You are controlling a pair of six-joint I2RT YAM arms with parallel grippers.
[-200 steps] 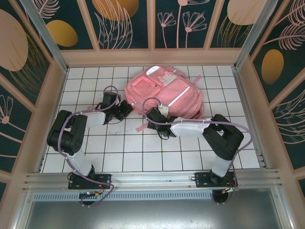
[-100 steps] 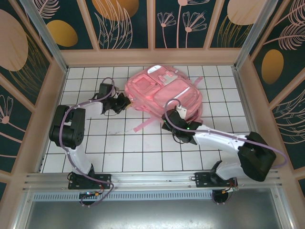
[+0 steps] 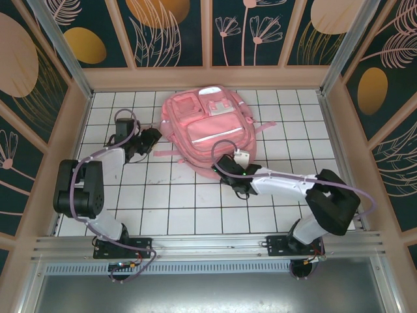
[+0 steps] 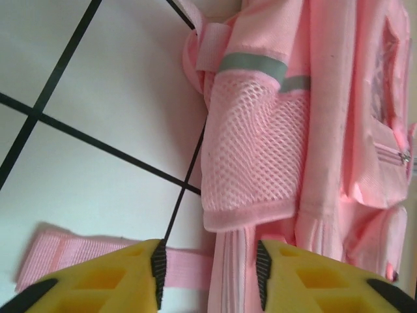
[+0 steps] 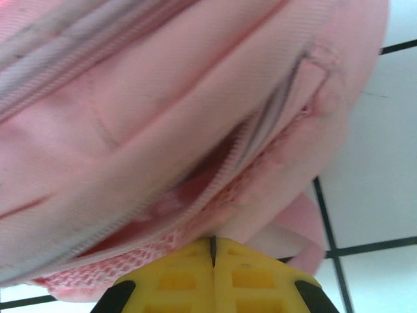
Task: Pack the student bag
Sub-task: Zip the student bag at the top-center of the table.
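At the very tip of the right tool (image 5: pixel 212 246), whose 2 yellow fingers are clenched flat together, lies the near edge of the student bag (image 3: pixel 208 124). Whether any fabric is nipped between them I cannot tell. Just beyond those fingers a zip seam (image 5: pixel 260 140) gapes a little, with darker pink showing inside.

The left tool (image 4: pixel 208 277) stands released, its 2 fingers apart and nothing gripped. Under the gap between them a flat pink strap (image 4: pixel 78 251) lies on the white-tiled counter (image 3: pixel 176 202) and runs across to the bag's side. Ahead of that tool sits a pink mesh side pocket (image 4: pixel 251 150), and farther ahead a grey reflective strip (image 4: pixel 251 64) crosses the fabric.

Seen from above, the bag lies flat with its front pockets up, beyond and between the 2 tools. The left tool is just beside its left flank, and the right tool is at its near edge. Beyond the bag rises the patterned back wall (image 3: pixel 208 32).
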